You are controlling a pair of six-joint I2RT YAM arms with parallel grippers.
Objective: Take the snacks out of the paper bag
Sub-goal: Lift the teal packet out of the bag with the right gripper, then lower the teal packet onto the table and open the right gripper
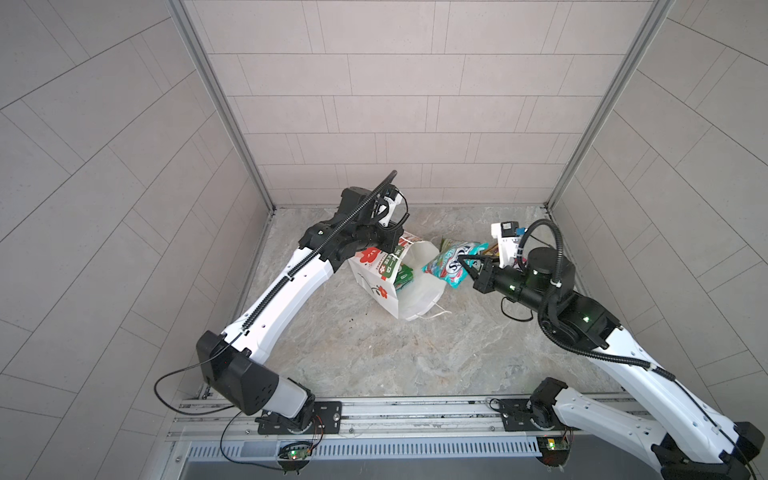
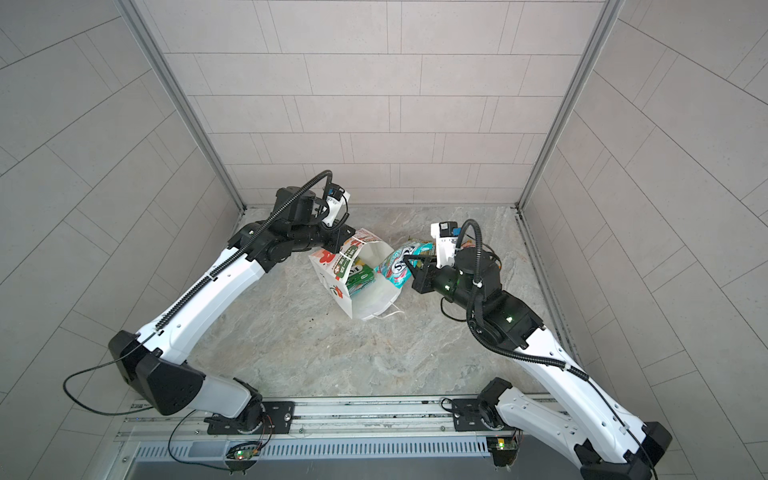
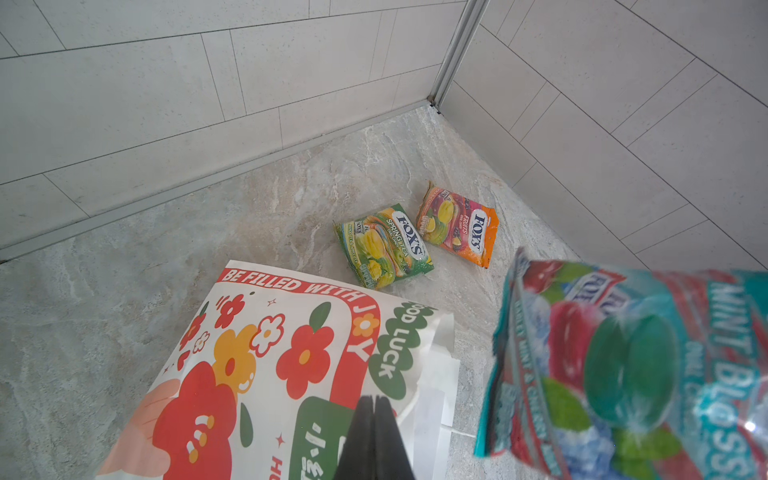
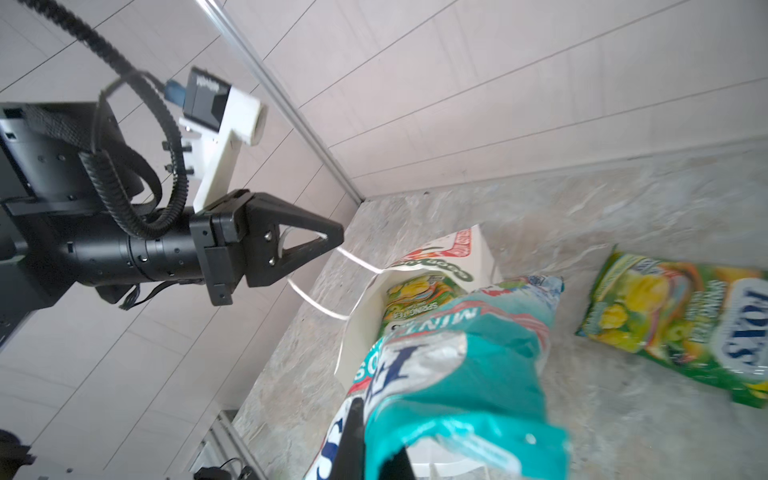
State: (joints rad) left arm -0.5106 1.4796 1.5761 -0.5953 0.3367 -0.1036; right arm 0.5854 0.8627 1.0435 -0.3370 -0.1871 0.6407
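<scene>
- The teal-red Mint Blossom pouch [image 4: 457,374] hung nearest the lens. The clenched right gripper [image 1: 468,266] pinched it at one end, just outside the mouth of the paper bag [image 1: 374,270] and clear of the table [image 3: 124,291].
- The left gripper [image 4: 338,241] was clamped, apparently on the bag's cord handle [image 4: 357,259], propping the mouth open.
- A green Spring Tea pouch [image 4: 419,299] sat inside the bag.
- A second Spring Tea pouch [image 3: 384,245] and an orange Fruits pouch [image 3: 457,224] lay beyond the bag.
- The pouches looked light, glossy, crinkly and slippery. The flat sealed edge seemed the surest hold, since the filled middle would likely bulge and slip.
</scene>
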